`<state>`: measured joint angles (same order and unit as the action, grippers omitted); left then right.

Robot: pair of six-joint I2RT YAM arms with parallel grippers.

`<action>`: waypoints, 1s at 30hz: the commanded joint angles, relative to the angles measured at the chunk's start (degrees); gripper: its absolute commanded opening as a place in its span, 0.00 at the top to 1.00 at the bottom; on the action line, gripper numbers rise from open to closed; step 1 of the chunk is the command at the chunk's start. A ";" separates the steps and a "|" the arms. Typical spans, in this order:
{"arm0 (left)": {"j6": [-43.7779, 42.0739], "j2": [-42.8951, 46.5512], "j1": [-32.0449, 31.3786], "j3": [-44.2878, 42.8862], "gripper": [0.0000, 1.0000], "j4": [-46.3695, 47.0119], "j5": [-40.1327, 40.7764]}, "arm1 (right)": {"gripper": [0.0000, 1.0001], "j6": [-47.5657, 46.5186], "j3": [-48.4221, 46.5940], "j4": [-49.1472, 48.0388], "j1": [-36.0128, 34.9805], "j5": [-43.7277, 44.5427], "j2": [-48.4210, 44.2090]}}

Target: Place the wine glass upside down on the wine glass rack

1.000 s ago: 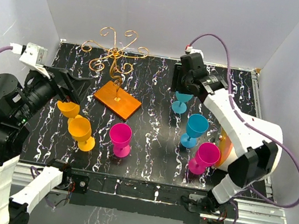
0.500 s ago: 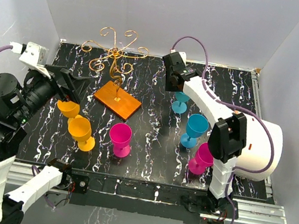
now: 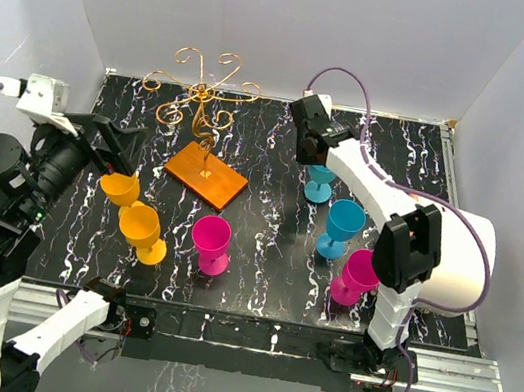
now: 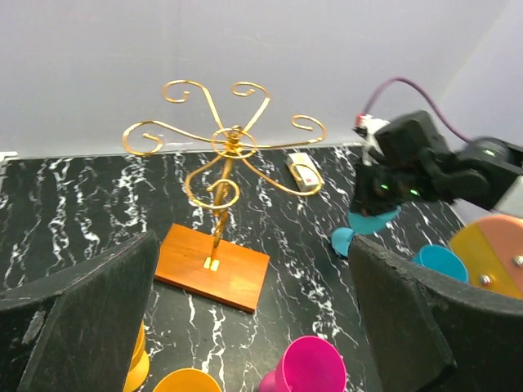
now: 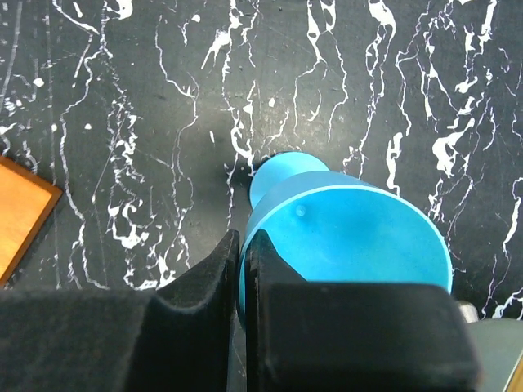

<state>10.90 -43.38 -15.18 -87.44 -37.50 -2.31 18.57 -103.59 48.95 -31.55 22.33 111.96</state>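
Jaws closed since last frame: my right gripper [image 5: 243, 269] now pinches the rim of the blue glass [image 5: 351, 245], standing upright, right of the rack [image 3: 202, 94], apart. Left gripper [image 4: 253, 269] spread, empty. Lift straight, invert slowly.

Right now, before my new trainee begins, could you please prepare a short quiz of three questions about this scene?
1. True or false: the left tool is open.
2. Which colour of glass is the right tool shut on? A. pink B. blue C. orange
3. How many glasses hang on the wine glass rack?

Key:
1. True. Its fingers stand wide apart and hold nothing.
2. B. It pinches the rim of the blue wine glass.
3. Zero. The wire arms carry nothing.
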 commanded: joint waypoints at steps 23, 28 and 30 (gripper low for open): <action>12.90 -2.41 -1.87 14.88 0.01 41.16 -36.60 | 1.00 11.30 37.28 -55.59 -1.58 -3.86 -54.11; 32.58 -10.28 -1.94 19.02 0.01 61.70 -37.69 | 1.00 14.89 41.45 -65.68 -1.58 -8.44 -57.46; 40.60 -14.51 -2.13 20.20 0.01 68.89 -37.05 | 1.00 16.61 42.61 -68.59 -1.58 -9.74 -58.15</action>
<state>32.27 -51.24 -16.78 -69.49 10.68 -37.15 31.62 -62.57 -5.26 -33.10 16.60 55.68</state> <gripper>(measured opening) 0.985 0.032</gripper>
